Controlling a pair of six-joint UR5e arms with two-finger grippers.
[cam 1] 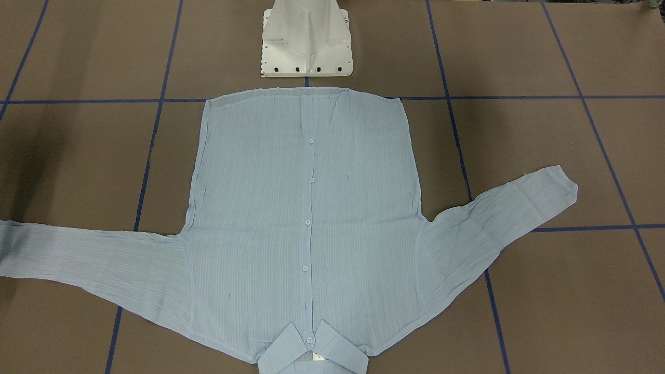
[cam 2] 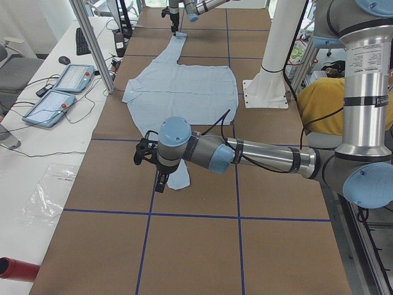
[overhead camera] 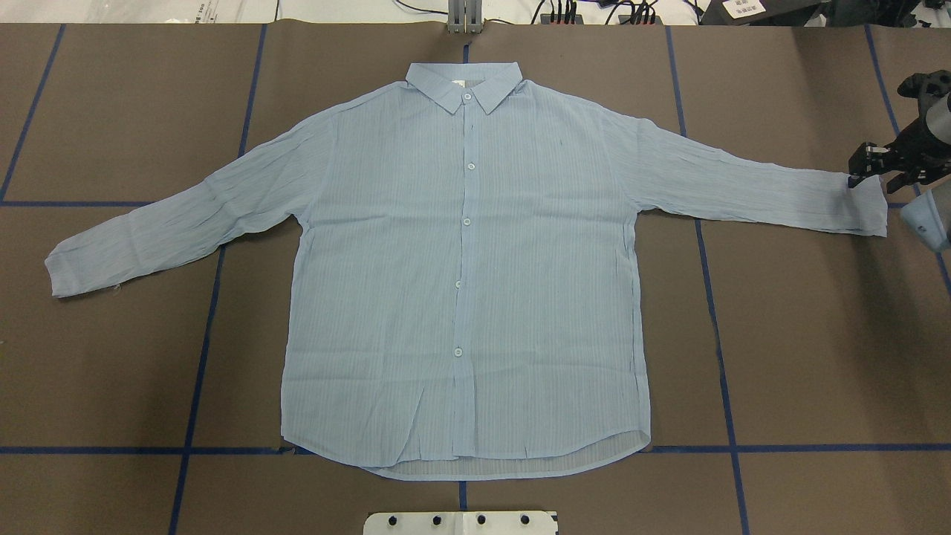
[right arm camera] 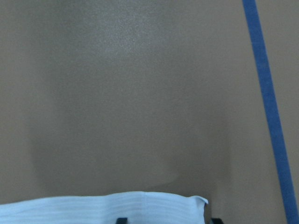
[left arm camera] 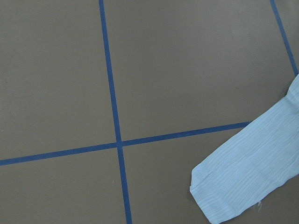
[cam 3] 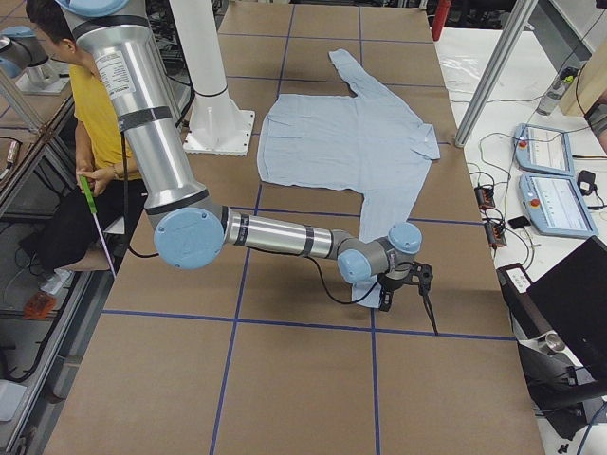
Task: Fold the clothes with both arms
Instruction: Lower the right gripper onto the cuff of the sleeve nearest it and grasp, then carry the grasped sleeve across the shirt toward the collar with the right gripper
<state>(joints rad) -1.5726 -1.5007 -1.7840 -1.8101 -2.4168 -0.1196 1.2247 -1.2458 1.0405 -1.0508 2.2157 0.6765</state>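
Shirt (overhead camera: 461,260), light blue, spread flat at table (overhead camera: 817,334) centre, collar toward far edge. Right gripper (overhead camera: 868,177) at right-edge cuff (overhead camera: 869,212), jaws apart astride its corner. Left gripper (cam 2: 159,186) near opposite cuff (left arm camera: 219,196); jaws' state not discernible.

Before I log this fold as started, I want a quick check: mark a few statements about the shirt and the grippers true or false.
1. The shirt lies flat, buttoned, front up. True.
2. Its collar points at the white pedestal. False: the hem is nearest it.
3. Both sleeves are folded over the body. False: the left sleeve and right sleeve are spread out sideways.
4. The right gripper is at the right sleeve's cuff. True.
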